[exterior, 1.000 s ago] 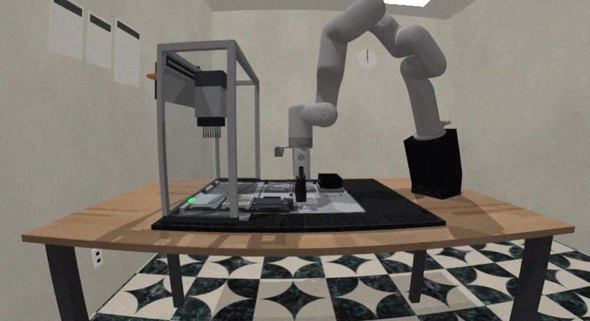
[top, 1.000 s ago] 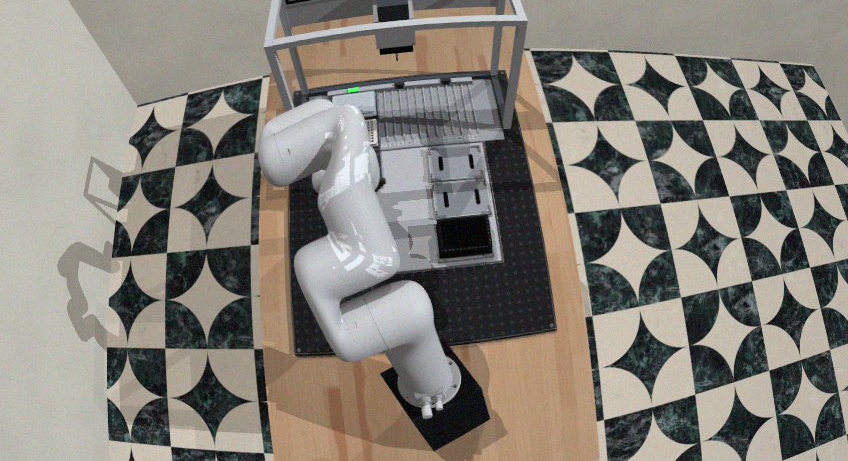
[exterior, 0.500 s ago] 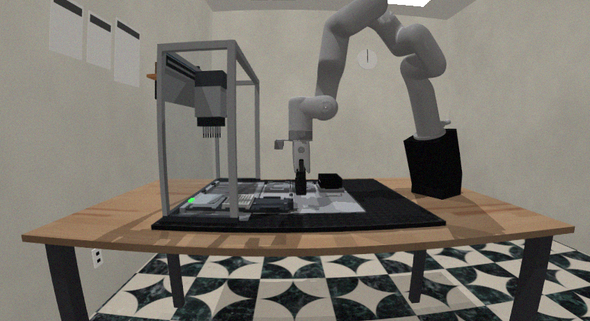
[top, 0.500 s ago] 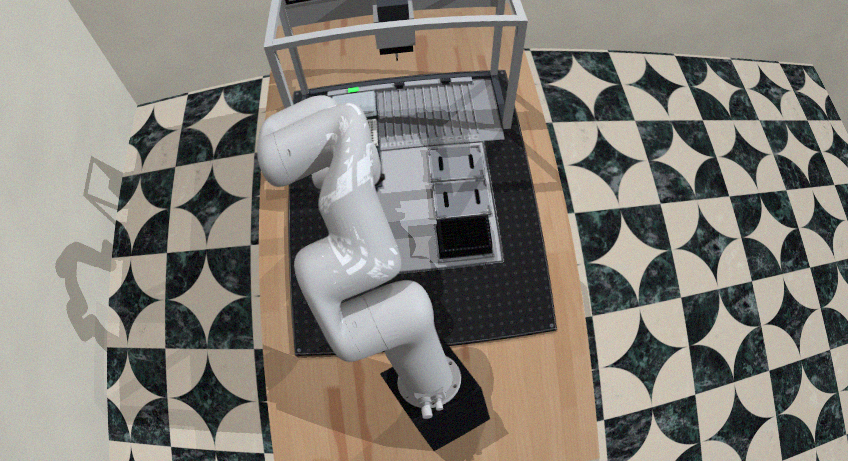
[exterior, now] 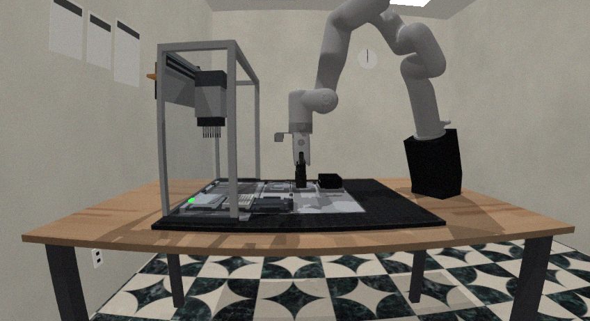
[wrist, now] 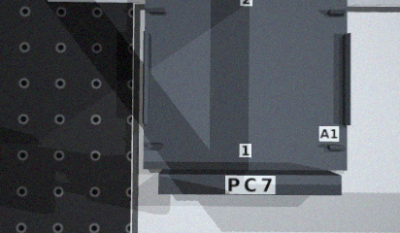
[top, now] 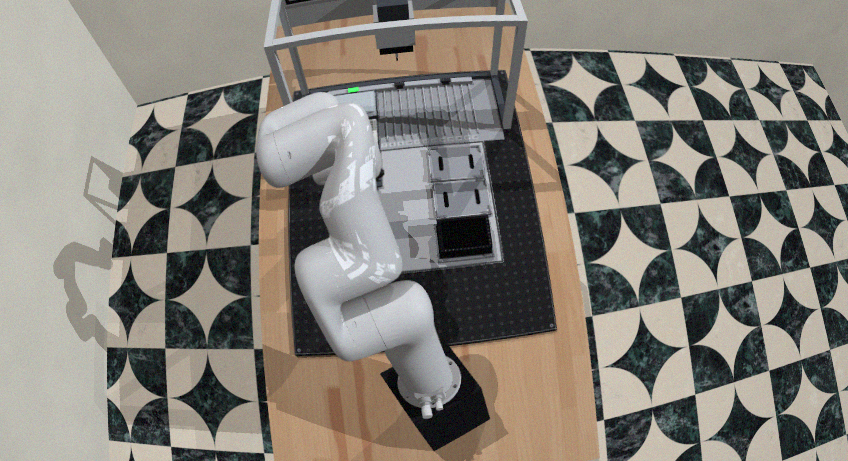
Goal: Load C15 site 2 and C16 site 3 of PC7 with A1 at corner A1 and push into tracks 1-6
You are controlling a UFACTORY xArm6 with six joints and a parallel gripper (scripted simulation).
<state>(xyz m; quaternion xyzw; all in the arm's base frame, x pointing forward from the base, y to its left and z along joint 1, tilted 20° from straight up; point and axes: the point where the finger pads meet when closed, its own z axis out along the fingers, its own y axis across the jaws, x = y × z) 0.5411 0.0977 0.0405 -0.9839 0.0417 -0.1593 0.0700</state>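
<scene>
The plate carrier PC7 lies under my wrist camera, with its labelled handle nearest me. Site 1 is bare, and the A1 mark is at its right corner. In the side view the carrier reaches under the instrument frame, where pale plates show on it. The green lamp is lit, and it also shows in the side view. My gripper hangs open and empty just above the handle end. The black block C51 sits in nest S1.
Nests S2 and S3 hold nothing. The instrument frame with its pipetting head stands over the rails. My arm hides the carrier in the overhead view. The black perforated mat lies left of the apron.
</scene>
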